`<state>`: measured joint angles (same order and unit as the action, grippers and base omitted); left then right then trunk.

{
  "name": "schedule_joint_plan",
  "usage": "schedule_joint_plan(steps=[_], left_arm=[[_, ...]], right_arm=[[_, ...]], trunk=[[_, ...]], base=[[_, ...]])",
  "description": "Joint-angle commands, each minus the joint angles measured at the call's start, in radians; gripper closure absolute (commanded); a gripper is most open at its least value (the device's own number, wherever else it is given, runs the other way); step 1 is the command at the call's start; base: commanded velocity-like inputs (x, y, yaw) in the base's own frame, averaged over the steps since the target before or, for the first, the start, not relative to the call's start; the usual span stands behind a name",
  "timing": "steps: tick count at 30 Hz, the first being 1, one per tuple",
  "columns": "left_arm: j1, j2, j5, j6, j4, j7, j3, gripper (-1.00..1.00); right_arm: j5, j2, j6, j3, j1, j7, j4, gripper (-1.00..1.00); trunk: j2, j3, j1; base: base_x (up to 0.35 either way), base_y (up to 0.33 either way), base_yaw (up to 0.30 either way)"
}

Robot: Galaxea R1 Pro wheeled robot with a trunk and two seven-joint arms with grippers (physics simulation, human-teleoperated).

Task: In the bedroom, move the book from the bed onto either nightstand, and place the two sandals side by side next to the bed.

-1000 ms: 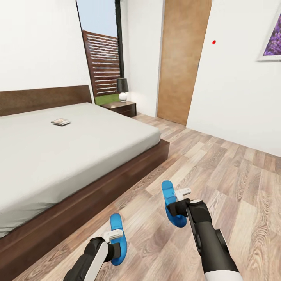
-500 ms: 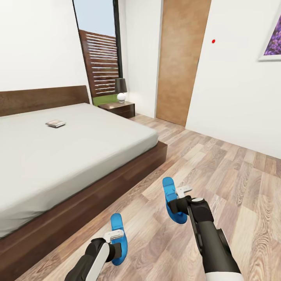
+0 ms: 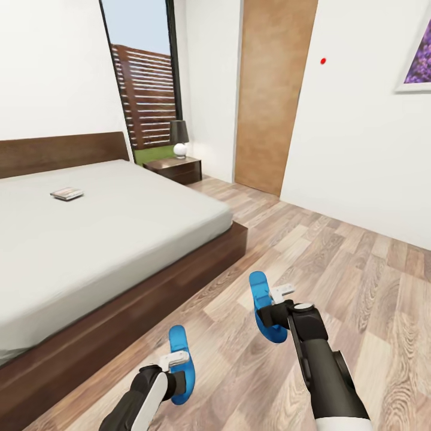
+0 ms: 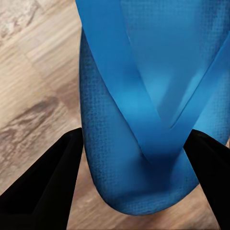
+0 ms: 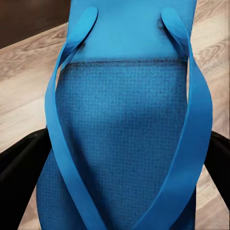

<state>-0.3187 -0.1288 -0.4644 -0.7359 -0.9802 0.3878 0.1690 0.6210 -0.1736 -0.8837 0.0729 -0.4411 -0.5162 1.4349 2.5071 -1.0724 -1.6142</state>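
Observation:
Each arm carries one bright blue sandal above the wood floor beside the bed (image 3: 120,239). My left gripper (image 3: 178,376) is shut on the left sandal (image 3: 179,353), whose sole and strap fill the left wrist view (image 4: 143,120). Further right, my right gripper (image 3: 272,311) is shut on the other sandal (image 3: 261,299); in the right wrist view that sandal (image 5: 124,134) sits between the black fingers (image 5: 24,163). The book (image 3: 66,193) lies on the pale mattress near the headboard. A dark nightstand (image 3: 173,169) stands at the bed's far corner by the window.
A black lamp with a white base (image 3: 179,137) stands on the nightstand. A wooden door (image 3: 269,96) is in the far wall, with a framed purple picture (image 3: 416,60) at the upper right. Wood-plank floor (image 3: 335,251) stretches to the right of the bed.
The whole view has panned right, so bed, book and nightstand slid left in the picture. Both grippers keep their sandals in about the same place in the view.

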Motion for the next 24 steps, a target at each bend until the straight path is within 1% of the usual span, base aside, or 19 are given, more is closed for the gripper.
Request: schedule_joint_plan(steps=[1,11,15,16,18,20,22,24], left_arm=[[0.000,0.000,-0.011,-0.002,-0.001,0.010,0.001,1.00],[0.000,0.001,-0.010,-0.002,0.000,0.010,0.001,1.00],[0.024,0.009,-0.013,-0.001,-0.005,0.010,-0.006,1.00],[0.059,0.028,-0.017,0.003,-0.028,0.006,-0.010,1.00],[0.085,0.044,-0.019,0.009,-0.055,0.004,-0.011,1.00],[0.127,0.063,-0.020,0.015,-0.089,-0.010,-0.013,1.00],[0.145,0.071,-0.018,0.019,-0.101,-0.030,-0.015,1.00],[0.150,0.073,-0.017,0.023,-0.104,-0.036,-0.016,1.00]], right_arm=[[0.010,-0.001,-0.001,0.002,-0.001,-0.010,0.001,1.00],[0.009,-0.001,-0.001,0.001,-0.001,-0.010,-0.006,1.00],[0.009,-0.001,-0.002,0.001,0.000,-0.013,-0.008,1.00],[0.009,-0.001,-0.003,-0.002,0.002,-0.014,-0.008,1.00],[0.009,-0.001,-0.004,-0.003,0.004,-0.015,-0.008,1.00],[0.007,-0.001,-0.006,-0.004,0.005,-0.015,-0.008,1.00],[0.006,-0.001,-0.009,-0.006,0.005,-0.014,-0.008,1.00],[0.006,-0.001,-0.011,-0.006,0.005,-0.014,-0.009,1.00]], trunk=[[0.000,-0.001,0.000],[0.000,-0.001,0.000],[0.000,-0.001,0.000],[0.000,-0.001,0.000],[0.000,-0.001,0.000],[0.000,-0.001,0.000],[0.000,-0.001,0.000],[0.000,-0.001,0.000]], base=[[0.219,-0.271,0.000],[0.217,-0.273,0.000],[0.216,-0.273,0.000],[0.216,-0.273,0.000],[0.216,-0.273,0.000],[0.216,-0.273,0.000],[0.216,-0.273,0.000],[0.216,-0.273,0.019]])
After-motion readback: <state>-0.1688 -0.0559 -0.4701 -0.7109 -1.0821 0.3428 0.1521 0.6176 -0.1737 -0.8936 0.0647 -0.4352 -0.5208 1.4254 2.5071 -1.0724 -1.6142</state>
